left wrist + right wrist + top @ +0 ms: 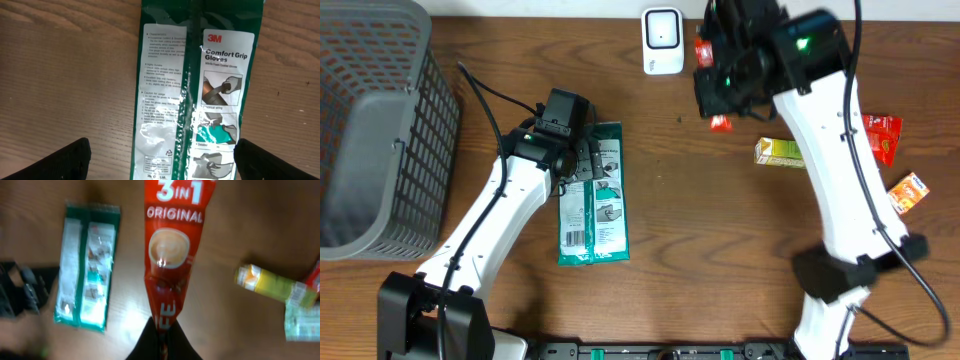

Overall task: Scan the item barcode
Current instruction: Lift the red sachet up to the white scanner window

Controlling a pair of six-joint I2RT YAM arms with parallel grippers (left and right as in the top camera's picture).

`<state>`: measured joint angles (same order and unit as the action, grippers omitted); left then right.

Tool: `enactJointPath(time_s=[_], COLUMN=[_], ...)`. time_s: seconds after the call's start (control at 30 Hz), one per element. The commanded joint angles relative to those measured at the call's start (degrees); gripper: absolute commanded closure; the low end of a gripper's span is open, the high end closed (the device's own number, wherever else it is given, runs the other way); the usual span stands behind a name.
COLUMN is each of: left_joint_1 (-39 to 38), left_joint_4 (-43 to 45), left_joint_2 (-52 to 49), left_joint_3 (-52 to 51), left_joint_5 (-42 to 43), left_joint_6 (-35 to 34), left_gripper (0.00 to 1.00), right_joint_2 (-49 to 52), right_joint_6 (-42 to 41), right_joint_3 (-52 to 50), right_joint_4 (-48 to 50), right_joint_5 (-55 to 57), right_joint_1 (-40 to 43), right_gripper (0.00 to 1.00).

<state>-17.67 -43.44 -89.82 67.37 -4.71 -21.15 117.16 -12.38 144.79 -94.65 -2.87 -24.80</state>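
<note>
The right gripper (pixel 162 339) is clamped shut partway along a red coffee sachet (pixel 172 255). The sachet stretches out on both sides of the fingertips, lifted clear of the table (pixel 700 230). Its face reads "3 IN 1 ORIGINAL" above a picture of a full cup (the lettering nearest the fingers is too blurred to read). A white scanner (pixel 663 40) stands just beside this gripper, on the side toward the other arm.

The left gripper (pixel 162 157) stands wide open and holds nothing. One finger is on each side of a green glove packet (pixel 220 75) lying flat beneath it, and I cannot tell whether they touch it.

Well out beyond the left gripper sits a grey mesh basket (pixel 430 110) with nothing inside
</note>
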Motion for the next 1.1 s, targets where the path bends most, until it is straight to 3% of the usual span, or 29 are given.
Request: enactJointPath(time_s=[0.0,0.4,0.53,0.73,1.07], left_joint_1=[0.24,0.24,0.24,0.24,0.24], left_joint_4=[-0.22,-0.22,-0.22,-0.22,-0.22], left_joint_2=[-0.44,-0.44,-0.44,-0.44,-0.44], left_joint_3=[0.33,0.33,0.33,0.33,0.33], left_joint_5=[-0.50,-0.50,-0.50,-0.50,-0.50], left_joint_6=[-0.11,-0.11,-0.11,-0.11,-0.11], left_gripper=[0.07,0.07,0.07,0.07,0.07], right_joint_2=[10.64,30.67,36.44,39.52,39.52], right_joint_6=[1.84,5.57,5.62,5.60,5.57], right_joint_3=[12.52,13.22,13.22,12.90,11.93], right_joint_4=[-2.38,28.13,34.93,41.51,42.16], right_joint_5=[-0.87,0.96,8.52,9.05,9.05], right_joint_1=[0.61,2.12,2.16,2.47,2.47], right_gripper=[0.99,0.99,0.99,0.99,0.99])
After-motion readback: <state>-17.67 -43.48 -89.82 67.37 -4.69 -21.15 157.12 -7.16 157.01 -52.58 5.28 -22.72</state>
